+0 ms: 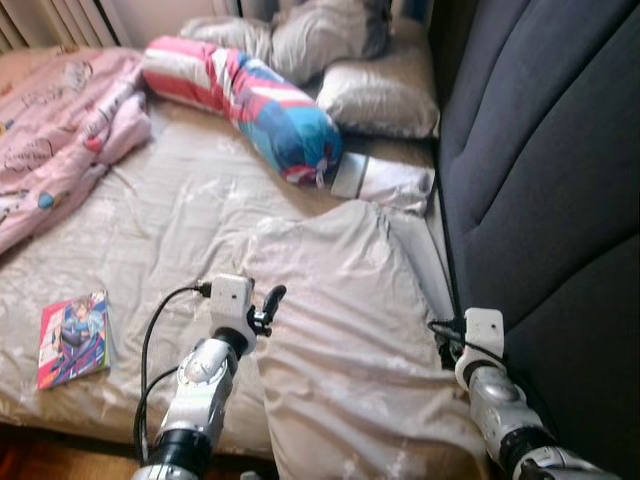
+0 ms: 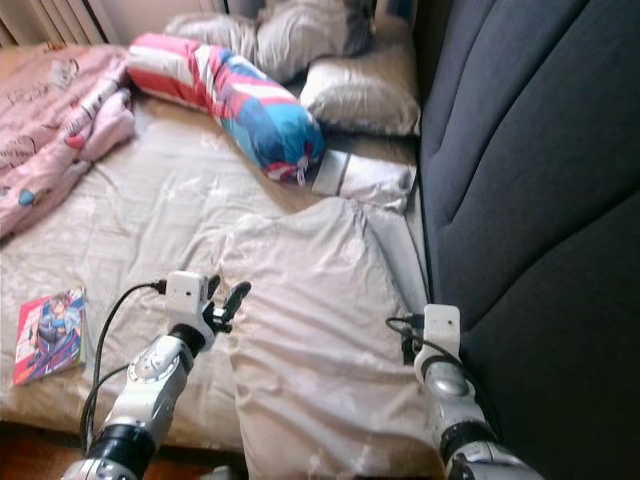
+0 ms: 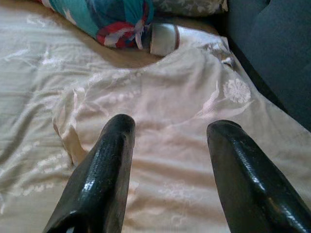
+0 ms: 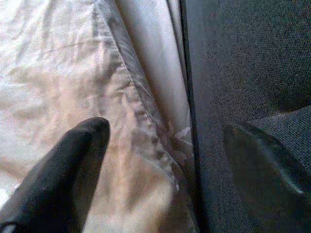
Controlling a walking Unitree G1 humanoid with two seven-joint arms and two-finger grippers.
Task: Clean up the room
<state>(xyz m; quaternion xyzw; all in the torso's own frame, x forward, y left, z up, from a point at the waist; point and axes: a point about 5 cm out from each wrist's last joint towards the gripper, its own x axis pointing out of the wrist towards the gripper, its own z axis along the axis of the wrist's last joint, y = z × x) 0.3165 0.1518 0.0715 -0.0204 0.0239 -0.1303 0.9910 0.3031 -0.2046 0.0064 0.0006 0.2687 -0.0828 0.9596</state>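
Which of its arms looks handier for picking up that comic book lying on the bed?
Probably the left. The left gripper, open, hovers at the big pillow's left edge, nearest the comic book. The right gripper is across the pillow, against the dark headboard.

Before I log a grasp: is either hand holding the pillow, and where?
Nothing is held. Left hand and right hand are open over the pillow's edges.

A bedroom in a home.
An unmade bed carries beige pillows, a striped bolster, a pink printed quilt and a comic book, beside a dark padded headboard.
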